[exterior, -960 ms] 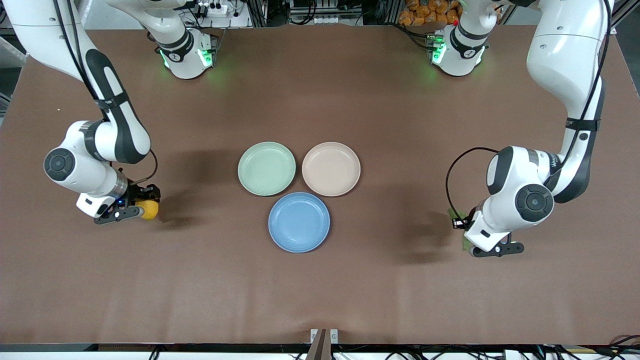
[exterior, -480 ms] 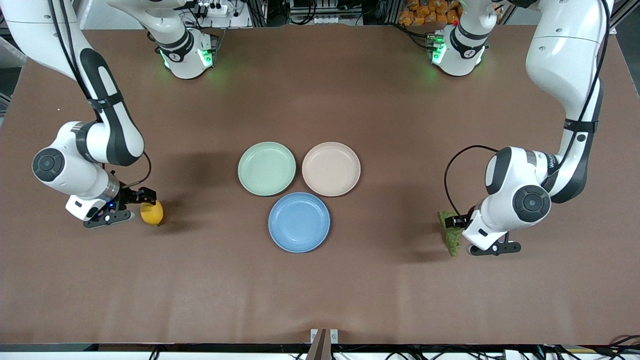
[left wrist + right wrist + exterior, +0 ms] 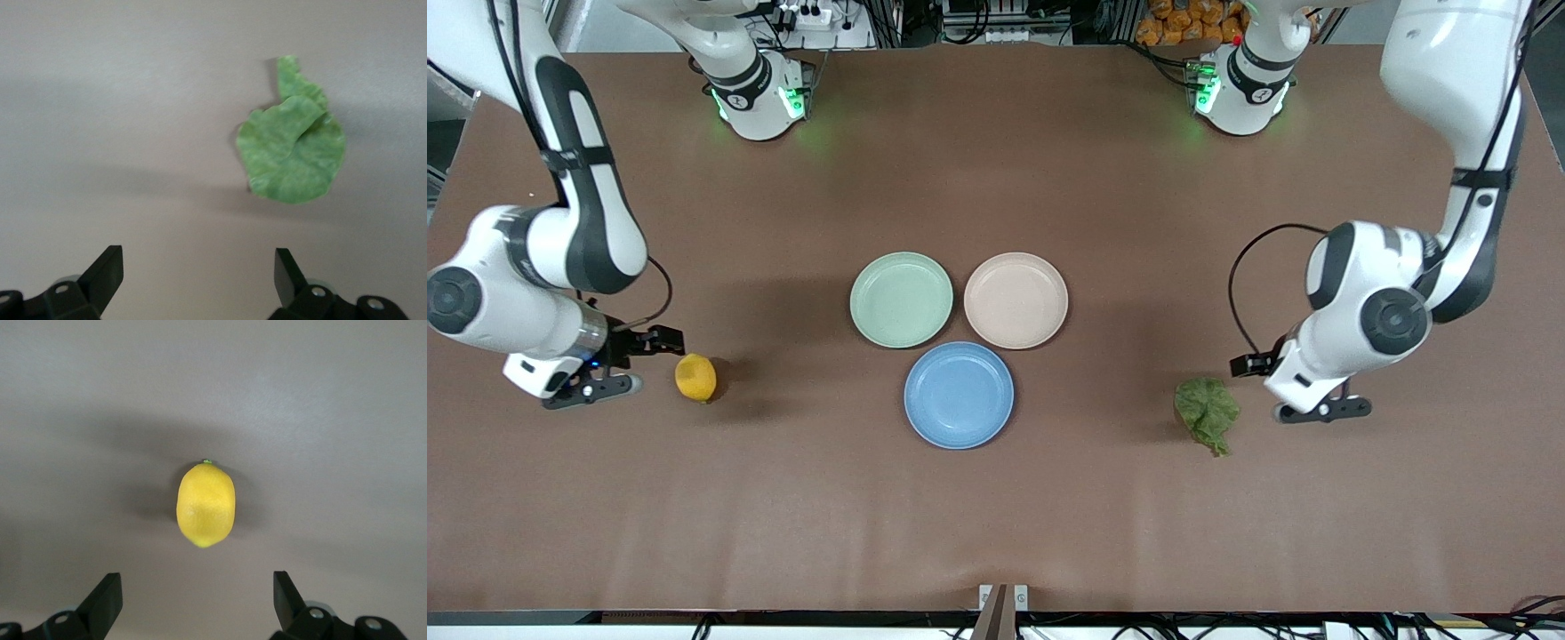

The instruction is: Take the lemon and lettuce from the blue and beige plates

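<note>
Bare table [image 3: 996, 533] around lemon [image 3: 695, 377], lettuce [image 3: 1207, 413], plates clustered mid-table [image 3: 959, 395]

Three plates sit on the counter [image 3: 996, 533]: one blue plate [image 3: 959, 396], one beige plate [image 3: 1016, 300], one mint green plate [image 3: 901, 300]. There is one lemon [image 3: 695, 377] and one lettuce leaf [image 3: 1207, 413].

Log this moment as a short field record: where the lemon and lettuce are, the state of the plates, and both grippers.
lemon: on the bare table toward the right arm's end, on no plate
lettuce: flat on the table toward the left arm's end, on no plate
blue plate: holds nothing
beige plate: holds nothing
green plate: holds nothing
right gripper: open, beside the lemon, not touching it
left gripper: open, beside the lettuce, apart from it
</note>
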Controlling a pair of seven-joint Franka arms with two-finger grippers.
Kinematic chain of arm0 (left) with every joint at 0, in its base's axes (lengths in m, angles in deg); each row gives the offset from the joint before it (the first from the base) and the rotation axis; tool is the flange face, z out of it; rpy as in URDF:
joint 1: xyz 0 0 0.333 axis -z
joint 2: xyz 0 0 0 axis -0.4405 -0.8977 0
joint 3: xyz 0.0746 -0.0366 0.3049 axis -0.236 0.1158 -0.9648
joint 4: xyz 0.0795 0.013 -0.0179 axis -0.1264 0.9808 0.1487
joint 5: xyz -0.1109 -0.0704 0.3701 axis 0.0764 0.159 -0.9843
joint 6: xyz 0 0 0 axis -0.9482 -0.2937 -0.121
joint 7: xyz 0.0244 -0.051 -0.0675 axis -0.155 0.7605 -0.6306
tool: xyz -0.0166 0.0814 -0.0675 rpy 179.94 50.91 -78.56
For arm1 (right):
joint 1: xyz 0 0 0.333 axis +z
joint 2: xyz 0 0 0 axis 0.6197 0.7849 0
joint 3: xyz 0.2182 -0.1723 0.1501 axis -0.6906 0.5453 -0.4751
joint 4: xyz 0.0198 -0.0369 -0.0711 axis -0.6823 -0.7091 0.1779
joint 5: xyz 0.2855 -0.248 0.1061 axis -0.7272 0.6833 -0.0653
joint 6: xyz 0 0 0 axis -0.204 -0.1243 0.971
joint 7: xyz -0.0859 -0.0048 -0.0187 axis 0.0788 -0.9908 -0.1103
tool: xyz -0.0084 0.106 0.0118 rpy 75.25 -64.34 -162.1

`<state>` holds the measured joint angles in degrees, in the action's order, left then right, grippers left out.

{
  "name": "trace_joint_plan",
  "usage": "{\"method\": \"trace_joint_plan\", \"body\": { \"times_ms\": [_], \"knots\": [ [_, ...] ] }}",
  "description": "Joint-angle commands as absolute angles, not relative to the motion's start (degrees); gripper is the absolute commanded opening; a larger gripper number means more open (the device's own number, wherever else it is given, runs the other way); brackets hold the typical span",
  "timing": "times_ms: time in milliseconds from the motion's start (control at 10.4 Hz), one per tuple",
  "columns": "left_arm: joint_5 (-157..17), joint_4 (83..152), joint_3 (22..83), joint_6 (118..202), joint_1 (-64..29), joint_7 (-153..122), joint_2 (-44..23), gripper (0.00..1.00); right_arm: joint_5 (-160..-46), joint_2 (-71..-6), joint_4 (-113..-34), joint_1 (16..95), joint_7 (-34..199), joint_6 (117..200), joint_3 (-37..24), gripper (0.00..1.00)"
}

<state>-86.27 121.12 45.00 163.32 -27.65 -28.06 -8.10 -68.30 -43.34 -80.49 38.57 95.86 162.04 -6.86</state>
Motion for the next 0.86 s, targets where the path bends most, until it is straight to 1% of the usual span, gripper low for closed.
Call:
{"method": "trace_joint_plan", "body": {
  "times_ms": [0,96,288,480,576,768],
  "knots": [
    [-83.8,129.6,45.8,164.4,-28.9,-27.2,0.3,1.00,-67.7,-48.7,-79.5,39.3,95.0,153.5,-6.2,1.00],
    [-82.7,131.7,45.8,164.4,-29.1,-27.2,2.8,1.00,-67.7,-51.6,-79.4,39.3,94.9,149.8,-6.1,1.00],
    [-81.0,136.4,46.3,164.4,-29.0,-27.2,7.6,1.00,-67.6,-56.7,-79.4,42.7,86.1,141.7,-4.6,1.00],
    [-80.0,141.4,47.6,164.4,-29.0,-27.3,12.6,1.00,-68.0,-59.8,-78.2,43.8,76.8,137.8,-5.2,1.00],
    [-80.0,143.1,48.3,164.5,-29.0,-27.3,14.3,1.00,-68.0,-60.0,-75.2,43.8,76.5,137.0,-5.9,1.00],
    [-80.0,143.4,48.9,164.4,-29.0,-27.6,15.5,1.00,-67.7,-59.5,-67.8,43.8,76.6,131.2,-5.9,1.00]
  ]
}}
